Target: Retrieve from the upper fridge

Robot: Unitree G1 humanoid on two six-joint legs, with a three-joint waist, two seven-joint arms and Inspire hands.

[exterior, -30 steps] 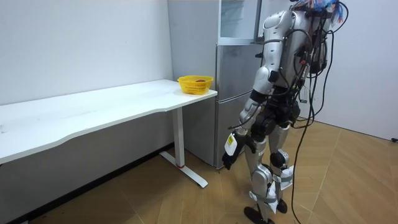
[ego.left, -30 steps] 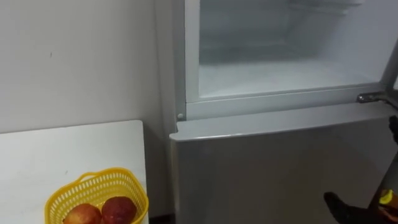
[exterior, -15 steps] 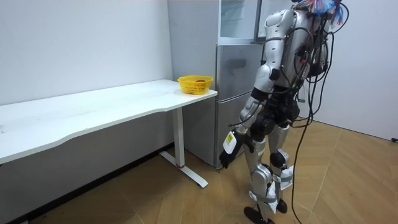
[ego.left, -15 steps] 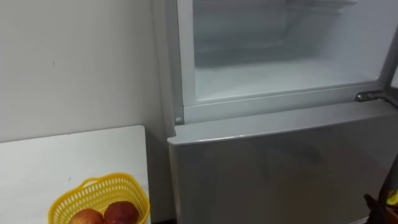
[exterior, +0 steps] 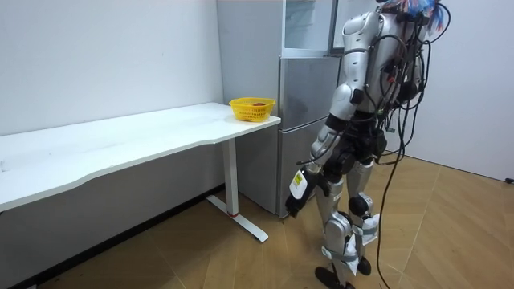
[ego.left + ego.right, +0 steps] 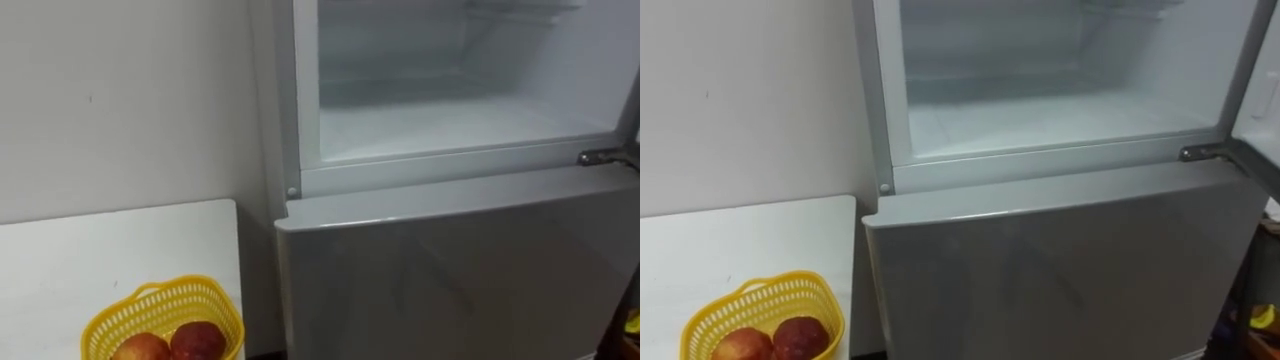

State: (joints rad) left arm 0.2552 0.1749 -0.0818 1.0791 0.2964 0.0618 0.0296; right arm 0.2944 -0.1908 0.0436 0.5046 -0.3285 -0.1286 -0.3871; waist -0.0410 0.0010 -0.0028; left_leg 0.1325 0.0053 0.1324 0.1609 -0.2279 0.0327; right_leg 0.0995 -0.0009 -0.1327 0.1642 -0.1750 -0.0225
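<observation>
Yellow-white item (image 5: 297, 185) prob. on back of lowered left robot hand (image 5: 292, 208), nr fridge (image 5: 305, 120).

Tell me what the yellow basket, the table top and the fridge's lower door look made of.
Yellow basket: moulded plastic, by its open lattice wall and uniform colour.
Table top: white, matt, smooth board, probably laminate.
Lower fridge door: grey, satin sheet metal or coated steel, by its soft, blurred reflections.

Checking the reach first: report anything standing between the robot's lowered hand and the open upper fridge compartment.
Nothing visible does. The upper compartment stands open and looks bare as far as it shows. The lowered hand hangs by the thigh, before the shut lower door, and likely need only rise above it.
</observation>
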